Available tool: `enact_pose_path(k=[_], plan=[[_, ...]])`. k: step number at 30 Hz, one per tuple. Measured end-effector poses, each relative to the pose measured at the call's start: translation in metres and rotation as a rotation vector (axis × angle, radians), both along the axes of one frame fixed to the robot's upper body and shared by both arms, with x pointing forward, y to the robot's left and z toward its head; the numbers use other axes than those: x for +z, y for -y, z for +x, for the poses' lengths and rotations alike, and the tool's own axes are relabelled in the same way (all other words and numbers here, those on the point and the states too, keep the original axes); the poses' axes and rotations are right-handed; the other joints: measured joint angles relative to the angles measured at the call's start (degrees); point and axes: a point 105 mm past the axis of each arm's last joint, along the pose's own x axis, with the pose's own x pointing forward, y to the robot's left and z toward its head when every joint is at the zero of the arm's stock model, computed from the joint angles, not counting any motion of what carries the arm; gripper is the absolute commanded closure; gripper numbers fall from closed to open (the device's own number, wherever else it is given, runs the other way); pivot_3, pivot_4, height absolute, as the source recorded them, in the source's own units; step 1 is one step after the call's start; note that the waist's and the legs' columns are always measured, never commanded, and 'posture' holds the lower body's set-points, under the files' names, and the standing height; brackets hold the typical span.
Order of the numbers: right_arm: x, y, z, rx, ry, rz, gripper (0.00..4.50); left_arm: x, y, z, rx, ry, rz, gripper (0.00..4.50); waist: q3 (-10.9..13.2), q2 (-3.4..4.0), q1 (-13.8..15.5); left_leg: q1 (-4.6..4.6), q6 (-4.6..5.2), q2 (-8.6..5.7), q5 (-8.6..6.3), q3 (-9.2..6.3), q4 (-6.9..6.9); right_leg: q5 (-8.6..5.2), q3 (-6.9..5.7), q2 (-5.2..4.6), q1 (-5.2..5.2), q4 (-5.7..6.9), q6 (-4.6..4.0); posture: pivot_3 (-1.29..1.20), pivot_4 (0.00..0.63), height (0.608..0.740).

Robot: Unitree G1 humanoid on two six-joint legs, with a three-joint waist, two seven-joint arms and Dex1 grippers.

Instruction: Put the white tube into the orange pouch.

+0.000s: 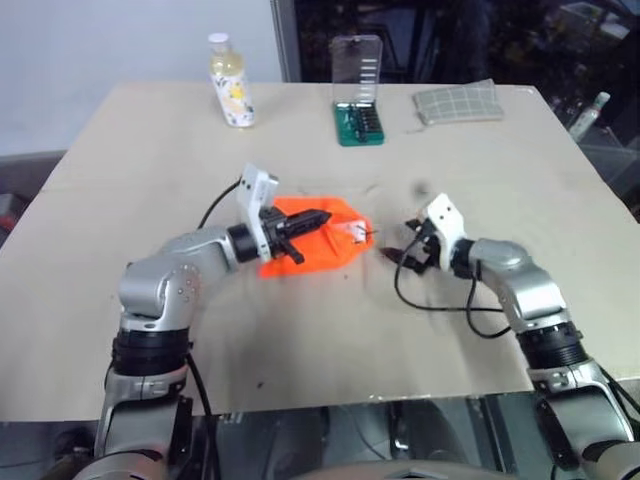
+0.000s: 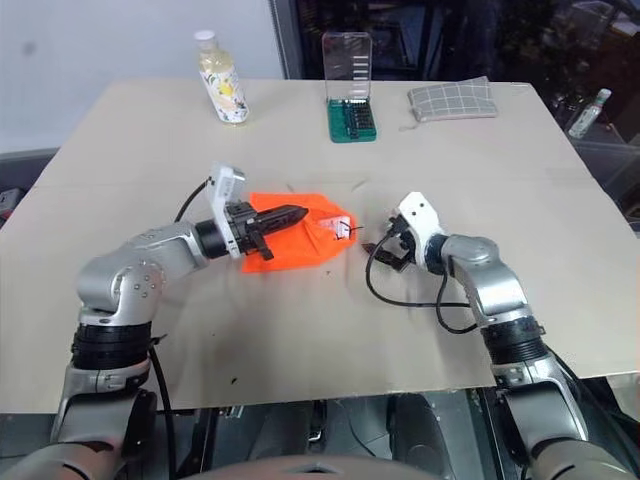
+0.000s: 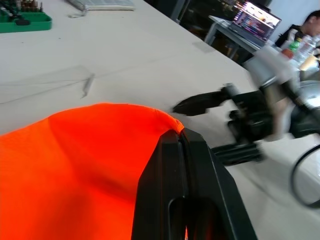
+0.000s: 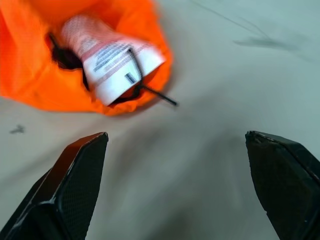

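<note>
**Tube lodged in pouch mouth, final push outstanding**

Counter (image 1: 300,340) is seen as a broad pale surface carrying everything in play. At its far edge, well apart from the work, a yellowish bottle (image 1: 230,82), a green bit case (image 1: 358,122) with its clear lid raised, and a folded grey checked cloth (image 1: 458,102) are lined up.

Near the counter's middle the orange pouch (image 1: 320,240) is laid flat, its mouth turned toward the robot's right. One edge of it is pinched by the left gripper (image 1: 300,224), whose jaws are closed tight on the fabric, as is shown in the left wrist view, where the orange cloth is gathered against the black fingers (image 3: 175,190).

The right gripper (image 4: 175,175) is held just beside the pouch mouth, apart from it, with its jaws spread wide and nothing between them.

The white tube (image 4: 107,62) is seen part-way inside the pouch: its far end is buried in the orange fabric, while its printed flat end is left protruding at the opening, crossed by a thin black drawcord (image 4: 150,90).

The insertion step is judged to be nearly finished, the tube having been let go at the mouth. What is called for next is probably a nudge on the exposed end, so that the tube is slid fully inside while the pouch is kept pinned by the left jaws; care is needed lest the drawcord be snagged or the tube be dragged back out.
</note>
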Motion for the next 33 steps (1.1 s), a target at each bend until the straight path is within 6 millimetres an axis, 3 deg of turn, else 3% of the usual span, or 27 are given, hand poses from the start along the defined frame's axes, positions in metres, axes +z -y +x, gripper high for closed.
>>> enact_pose_path(k=[5, 10, 17, 19, 23, 33], plan=[[-0.002, -0.023, 0.002, -0.037, -0.059, 0.082, 0.06, -0.022, 0.001, 0.000, 0.021, -0.030, 0.074, 4.50, 0.00, 0.02, -0.08, -0.02, 0.00, 0.01, 0.00, -0.03, -0.02, 0.02, 0.01, 0.05, -0.05, 0.06, 0.04, 0.00, 0.150, 0.740], [0.004, -0.041, 0.010, -0.068, -0.057, 0.126, 0.06, -0.022, -0.003, 0.004, 0.053, -0.008, 0.095, 4.50, 0.00, 0.01, 0.36, -0.10, 0.01, -0.07, 0.00, 0.02, 0.00, 0.05, 0.02, -0.05, -0.03, -0.07, 0.09, 0.00, 0.150, 0.740], [-0.010, -0.034, 0.017, -0.117, -0.063, 0.077, 0.06, -0.023, -0.003, 0.005, 0.058, -0.003, 0.097, 4.50, 0.01, 0.04, 0.11, -0.07, 0.01, -0.03, 0.00, 0.01, -0.02, 0.05, 0.01, -0.02, -0.04, -0.03, 0.09, 0.00, 0.150, 0.740], [-0.011, -0.030, 0.017, -0.124, -0.062, 0.068, 0.59, -0.023, -0.003, 0.005, 0.061, -0.003, 0.096, 4.50, 0.01, 0.04, 0.07, -0.06, 0.01, -0.03, 0.00, 0.01, -0.02, 0.05, 0.01, -0.01, -0.04, -0.02, 0.09, 0.00, 0.150, 0.740], [-0.013, -0.028, 0.017, -0.125, -0.065, 0.064, 2.33, -0.023, -0.003, 0.006, 0.071, -0.004, 0.097, 4.50, 0.01, 0.03, 0.08, -0.07, 0.01, -0.03, 0.00, 0.01, -0.02, 0.05, 0.01, -0.02, -0.04, -0.02, 0.09, 0.00, 0.150, 0.740], [-0.012, -0.042, 0.014, -0.099, -0.079, 0.103, 2.33, -0.026, -0.004, 0.005, 0.076, -0.011, 0.094, 4.50, 0.01, 0.03, 0.12, -0.07, 0.01, -0.03, 0.00, 0.01, -0.02, 0.05, 0.01, -0.02, -0.04, -0.02, 0.09, 0.00, 0.150, 0.740]])
